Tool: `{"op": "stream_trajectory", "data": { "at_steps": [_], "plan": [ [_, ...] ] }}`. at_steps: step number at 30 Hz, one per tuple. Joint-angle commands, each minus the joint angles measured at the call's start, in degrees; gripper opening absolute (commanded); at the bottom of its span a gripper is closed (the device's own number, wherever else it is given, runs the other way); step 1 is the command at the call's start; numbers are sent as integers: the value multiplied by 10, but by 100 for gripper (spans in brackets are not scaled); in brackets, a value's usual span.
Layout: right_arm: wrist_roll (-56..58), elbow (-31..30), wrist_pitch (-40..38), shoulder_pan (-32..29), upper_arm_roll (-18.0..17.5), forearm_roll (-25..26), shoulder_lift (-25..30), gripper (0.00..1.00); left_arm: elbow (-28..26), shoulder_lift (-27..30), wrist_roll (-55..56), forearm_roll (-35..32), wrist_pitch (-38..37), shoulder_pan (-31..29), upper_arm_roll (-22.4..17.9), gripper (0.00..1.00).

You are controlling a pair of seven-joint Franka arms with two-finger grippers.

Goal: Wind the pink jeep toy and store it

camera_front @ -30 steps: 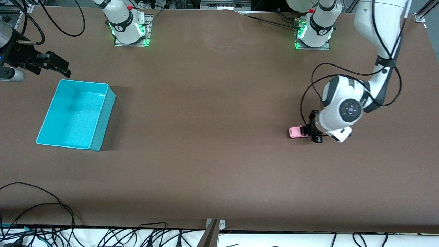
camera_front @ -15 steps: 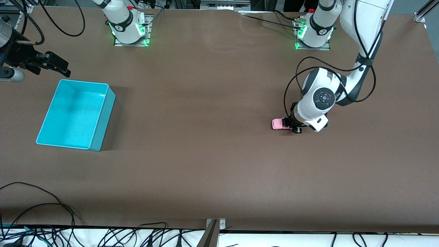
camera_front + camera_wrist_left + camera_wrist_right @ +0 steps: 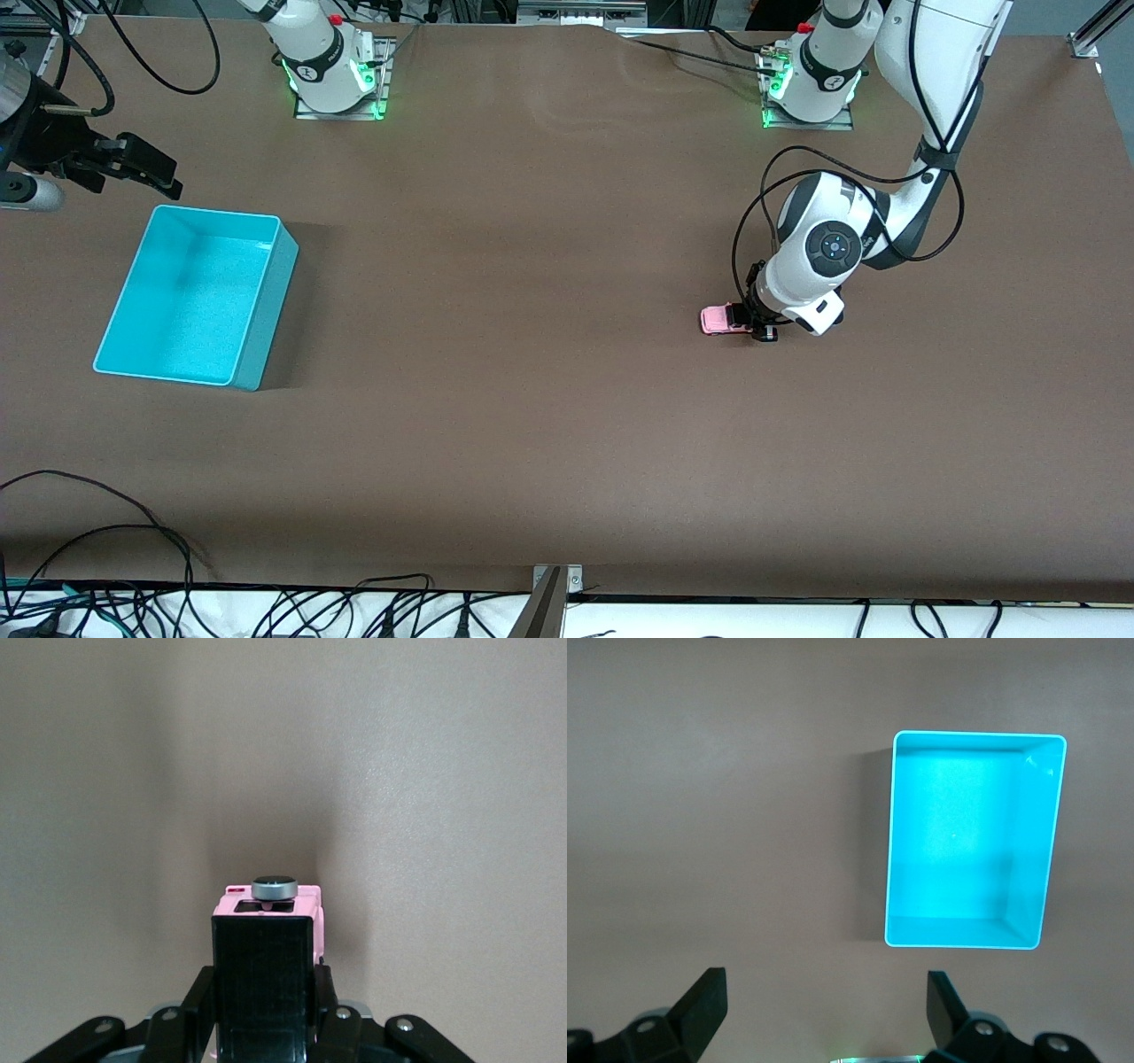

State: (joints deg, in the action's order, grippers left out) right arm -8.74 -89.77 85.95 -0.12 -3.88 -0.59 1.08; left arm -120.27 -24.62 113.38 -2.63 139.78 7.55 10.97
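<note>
While the left hand squeezes the pink jeep toy on the tabletop, the right hand waits wide open above, near the turquoise bin.

A brown table fills nearly the whole frame, its matte surface evenly lit with a soft sheen near the top centre. Along the bottom edge runs a white strip crossed by loose black cables, thickest at the lower left. A metal bracket sits at the bottom centre, and aluminium framing shows at the upper right corner.
</note>
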Motion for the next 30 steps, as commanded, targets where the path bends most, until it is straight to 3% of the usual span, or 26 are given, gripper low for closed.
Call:
{"op": "stream_trajectory", "data": {
  "at_steps": [1,18,30],
  "plan": [
    [0,-3,-6,-5,2,-6,7,100,-16,3,10,-45,19,-19,0,8],
    [-1,-3,-7,-5,1,-6,8,100,-15,-6,-114,-84,18,-133,-1,8],
    [0,-3,-7,-4,0,-6,8,100,-7,-31,-127,-187,37,-231,0,8]
  ]
}}
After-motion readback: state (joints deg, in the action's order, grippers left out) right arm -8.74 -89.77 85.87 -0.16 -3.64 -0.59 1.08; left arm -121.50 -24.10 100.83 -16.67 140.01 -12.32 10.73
